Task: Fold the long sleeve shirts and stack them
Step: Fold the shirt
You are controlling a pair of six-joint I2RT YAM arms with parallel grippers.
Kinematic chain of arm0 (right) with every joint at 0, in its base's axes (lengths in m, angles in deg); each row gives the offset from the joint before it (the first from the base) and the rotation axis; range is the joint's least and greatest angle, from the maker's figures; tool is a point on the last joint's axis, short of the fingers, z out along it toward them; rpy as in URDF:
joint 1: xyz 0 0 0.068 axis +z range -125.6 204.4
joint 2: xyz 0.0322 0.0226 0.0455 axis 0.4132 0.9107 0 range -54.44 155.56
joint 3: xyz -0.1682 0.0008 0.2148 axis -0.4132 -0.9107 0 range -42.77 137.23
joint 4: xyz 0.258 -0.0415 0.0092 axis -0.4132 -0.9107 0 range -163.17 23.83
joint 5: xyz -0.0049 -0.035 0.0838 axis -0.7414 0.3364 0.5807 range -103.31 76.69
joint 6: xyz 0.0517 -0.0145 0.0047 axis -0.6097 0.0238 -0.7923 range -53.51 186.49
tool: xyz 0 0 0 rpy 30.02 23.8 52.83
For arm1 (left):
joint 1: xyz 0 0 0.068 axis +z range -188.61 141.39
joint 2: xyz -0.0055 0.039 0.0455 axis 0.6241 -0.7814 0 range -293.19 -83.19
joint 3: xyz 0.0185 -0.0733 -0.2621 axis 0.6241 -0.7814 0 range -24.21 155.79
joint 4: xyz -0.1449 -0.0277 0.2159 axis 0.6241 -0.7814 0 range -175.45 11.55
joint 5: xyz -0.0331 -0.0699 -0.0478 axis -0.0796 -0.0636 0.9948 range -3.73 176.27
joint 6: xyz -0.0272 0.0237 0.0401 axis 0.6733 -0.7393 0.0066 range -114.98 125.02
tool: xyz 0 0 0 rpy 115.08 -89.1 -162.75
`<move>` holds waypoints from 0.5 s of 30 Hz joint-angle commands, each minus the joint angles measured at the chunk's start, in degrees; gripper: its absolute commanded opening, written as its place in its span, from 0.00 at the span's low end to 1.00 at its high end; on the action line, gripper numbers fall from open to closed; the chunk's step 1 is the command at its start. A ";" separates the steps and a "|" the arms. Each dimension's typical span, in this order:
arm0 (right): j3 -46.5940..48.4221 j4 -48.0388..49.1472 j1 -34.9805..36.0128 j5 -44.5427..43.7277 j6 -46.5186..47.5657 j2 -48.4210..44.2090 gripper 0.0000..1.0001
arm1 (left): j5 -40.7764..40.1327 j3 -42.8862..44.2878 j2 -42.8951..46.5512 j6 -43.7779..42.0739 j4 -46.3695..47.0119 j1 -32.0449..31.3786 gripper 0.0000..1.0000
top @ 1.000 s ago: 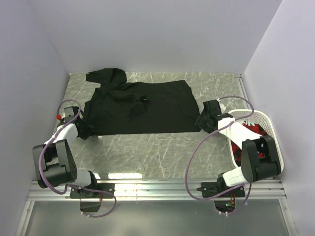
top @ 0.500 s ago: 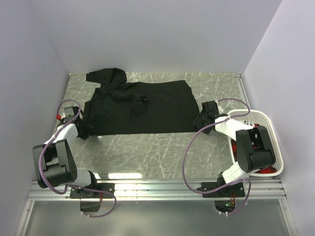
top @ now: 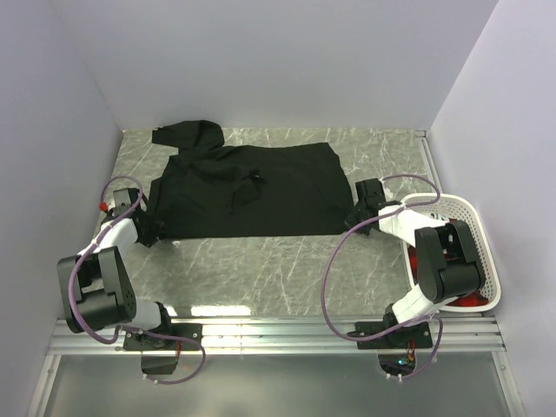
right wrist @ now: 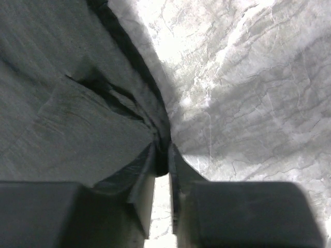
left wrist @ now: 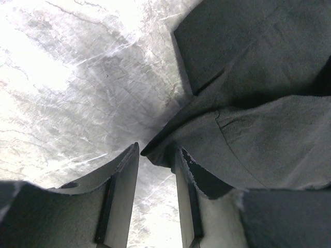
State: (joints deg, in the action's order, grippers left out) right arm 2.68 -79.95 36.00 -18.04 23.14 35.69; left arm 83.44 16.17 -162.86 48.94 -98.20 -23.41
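From above, the black long sleeve shirt (top: 248, 187) lies spread across the far half of the marble tabletop (top: 261, 269). Its near hem runs straight and one sleeve is bunched at the far left corner. The body shows no fold and nothing is stacked, so by my reading the folding has hardly begun and the stacking is all left to do. A white basket (top: 462, 205) at the right edge holds something red (top: 470, 301); whether that is another shirt I cannot tell. Both arms are stretched low over the tabletop. The left gripper (top: 149, 230) sits at the hem's near left corner and the right gripper (top: 354, 219) at its near right corner.

In the left wrist view, the jaws stand apart with bare tabletop showing between them. The pointed corner of the shirt (left wrist: 269, 129) reaches just into the gap and is not clamped.

In the right wrist view, the jaws are drawn almost together, pinching the shirt's edge (right wrist: 51, 77) at their tips. Pale tabletop (right wrist: 248, 77) lies to the right of it.
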 commanded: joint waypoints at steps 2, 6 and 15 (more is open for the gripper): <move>2.36 -1.34 -0.26 -0.10 1.34 0.49 0.07 | 0.28 -0.21 2.16 -1.73 0.76 0.18 0.39; 2.80 -1.25 -0.17 0.34 2.04 0.84 0.01 | 0.28 -0.74 2.86 -2.00 1.29 0.18 0.37; 3.06 -0.37 -0.17 1.66 2.66 1.37 0.00 | 1.86 -1.53 1.99 -2.35 1.82 0.18 0.33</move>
State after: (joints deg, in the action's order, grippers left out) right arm 3.88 -80.74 35.98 -16.69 25.24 36.71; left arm 84.51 15.21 -161.64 47.65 -97.59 -23.41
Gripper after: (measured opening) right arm 0.019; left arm 0.335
